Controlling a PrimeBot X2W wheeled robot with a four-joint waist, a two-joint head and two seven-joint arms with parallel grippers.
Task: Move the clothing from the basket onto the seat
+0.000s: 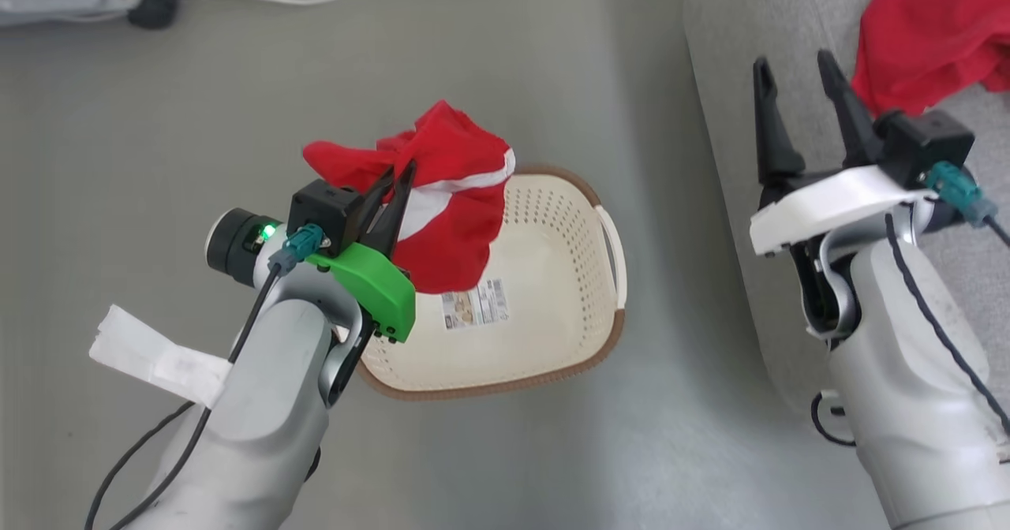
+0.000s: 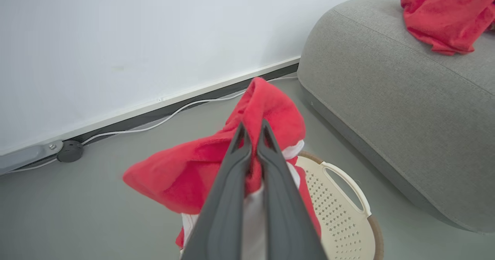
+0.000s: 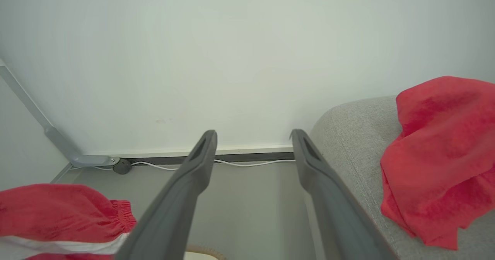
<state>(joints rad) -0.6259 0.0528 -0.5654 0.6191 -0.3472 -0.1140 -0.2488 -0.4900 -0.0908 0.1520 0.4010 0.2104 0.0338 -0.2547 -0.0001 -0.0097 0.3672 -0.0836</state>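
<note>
Mid-carry: left tool (image 1: 401,173) pinching red garment (image 1: 458,199) over basket (image 1: 552,372); right tool (image 1: 793,63) gaping, empty.
You're holding a bunched fold w/ the jaws squeezed shut, the rest drooping above the basket. It's looking soft, light, floppy, prob. swaying in transit, so gripping a thick bunch is beating thin trim. By the right tool, the other garment (image 1: 931,33) is lying on the seat (image 1: 734,80).
</note>
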